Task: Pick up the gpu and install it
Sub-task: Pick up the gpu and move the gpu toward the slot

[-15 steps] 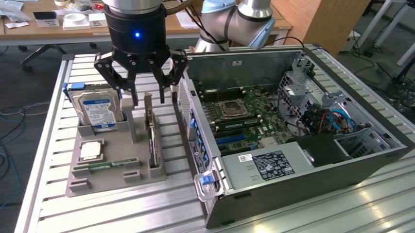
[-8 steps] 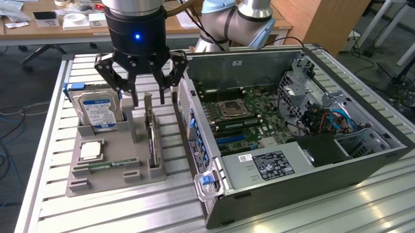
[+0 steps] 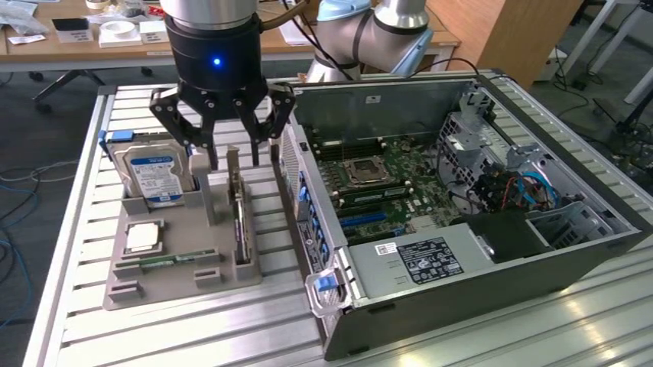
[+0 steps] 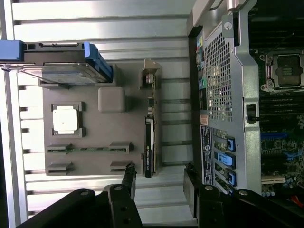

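**Asker:** Where is the gpu?

**Describer:** The gpu point(image 3: 238, 222) stands on its long edge in a slot of a grey holder tray point(image 3: 168, 275). It is a thin, dark card, and in the wrist view point(image 4: 149, 137) its pale metal bracket is at the far end. It has not been lifted.

**Asker:** And the pincer?

**Describer:** The pincer point(image 3: 229, 149) hangs just above the card with its black fingers splayed wide and nothing between them. In the wrist view the pincer point(image 4: 159, 183) has the card's near end roughly in line with the gap, not touching.

**Asker:** Which step is this?

**Describer:** I judge it to be the approach to the pickup. A clean grip would call for one finger on each face of the card's thin top edge and a straight pull out of the slot.

**Asker:** What is around it?

**Describer:** The tray also holds an upright hard drive point(image 3: 153, 172), a square processor chip point(image 3: 143, 235) and a narrow memory stick point(image 3: 164, 260). The tray sits on a slatted metal counter point(image 3: 153, 336). Just beside it, towards the exterior view's right, an open computer case point(image 3: 459, 267) lies with its motherboard point(image 3: 388, 183) exposed.

**Asker:** Can any writing be read?

**Describer:** No. The drive has a blue-and-white label and the case has a white sticker point(image 3: 423, 260), but the print on both is too small to read.
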You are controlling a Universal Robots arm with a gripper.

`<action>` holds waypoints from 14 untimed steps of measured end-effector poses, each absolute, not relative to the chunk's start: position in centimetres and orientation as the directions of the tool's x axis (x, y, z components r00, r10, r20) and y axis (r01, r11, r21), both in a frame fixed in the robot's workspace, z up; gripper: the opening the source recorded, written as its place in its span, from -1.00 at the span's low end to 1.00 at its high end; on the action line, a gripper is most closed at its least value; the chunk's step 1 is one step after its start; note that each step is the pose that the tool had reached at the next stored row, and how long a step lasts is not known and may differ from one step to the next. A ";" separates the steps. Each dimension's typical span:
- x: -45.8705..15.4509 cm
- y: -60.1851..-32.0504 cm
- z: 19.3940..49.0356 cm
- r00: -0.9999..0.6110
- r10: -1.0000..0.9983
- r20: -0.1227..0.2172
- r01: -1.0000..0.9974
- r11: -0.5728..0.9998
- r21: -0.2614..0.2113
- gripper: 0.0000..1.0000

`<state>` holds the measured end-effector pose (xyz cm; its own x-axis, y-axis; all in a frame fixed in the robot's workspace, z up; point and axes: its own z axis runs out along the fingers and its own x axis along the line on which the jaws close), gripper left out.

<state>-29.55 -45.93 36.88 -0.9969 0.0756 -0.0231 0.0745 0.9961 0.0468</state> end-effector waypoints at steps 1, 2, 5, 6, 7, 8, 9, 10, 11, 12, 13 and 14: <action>-29.5 -45.9 36.9 -0.997 0.076 -0.023 0.074 0.996 0.047 0.06; -29.6 -45.9 36.9 -0.997 0.076 -0.023 0.074 0.996 0.047 0.06; -29.5 -45.9 36.9 -0.997 0.076 -0.023 0.074 0.996 0.047 0.06; -29.5 -45.9 36.9 -0.997 0.076 -0.023 0.074 0.996 0.047 0.06; -29.5 -45.9 36.9 -0.997 0.076 -0.023 0.074 0.996 0.047 0.06; -29.5 -45.9 36.9 -0.997 0.076 -0.023 0.074 0.996 0.047 0.06; -29.5 -45.9 36.8 -0.997 0.076 -0.023 0.074 0.996 0.047 0.06; -29.5 -45.9 36.7 -0.997 0.076 -0.023 0.074 0.996 0.047 0.06; -29.6 -45.9 36.7 -0.997 0.076 -0.023 0.074 0.996 0.047 0.06; -29.5 -45.9 36.6 -0.997 0.076 -0.023 0.074 0.996 0.047 0.06; -29.5 -45.9 36.5 -0.997 0.076 -0.023 0.074 0.996 0.047 0.06; -29.5 -45.9 36.5 -0.997 0.076 -0.023 0.074 0.996 0.047 0.06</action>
<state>-29.55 -45.93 36.50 -0.9969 0.0756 -0.0231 0.0745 0.9961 0.0468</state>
